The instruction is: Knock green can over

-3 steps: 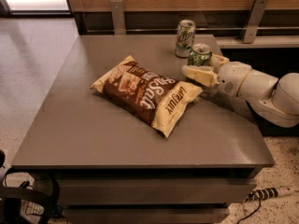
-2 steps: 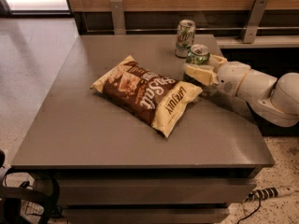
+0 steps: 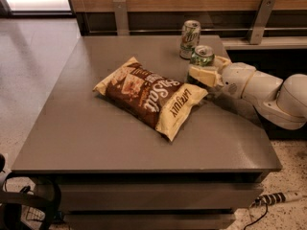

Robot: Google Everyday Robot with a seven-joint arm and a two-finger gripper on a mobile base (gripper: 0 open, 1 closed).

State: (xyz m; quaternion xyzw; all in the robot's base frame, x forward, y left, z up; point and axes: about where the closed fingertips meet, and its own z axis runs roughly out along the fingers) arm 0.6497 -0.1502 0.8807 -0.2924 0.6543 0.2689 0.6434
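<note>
The green can (image 3: 202,55) stands upright near the table's back right, dark green with a silver top. My gripper (image 3: 209,72) reaches in from the right on a white arm (image 3: 268,87) and sits right against the can, hiding its lower part. A paler whitish-silver can (image 3: 190,38) stands upright just behind it, apart from the gripper.
A large brown and cream chip bag (image 3: 151,92) lies flat in the middle of the grey table (image 3: 96,143), its right end close to the gripper. A wooden wall with metal brackets (image 3: 261,18) runs behind the table. Cables lie on the floor (image 3: 276,200) at lower right.
</note>
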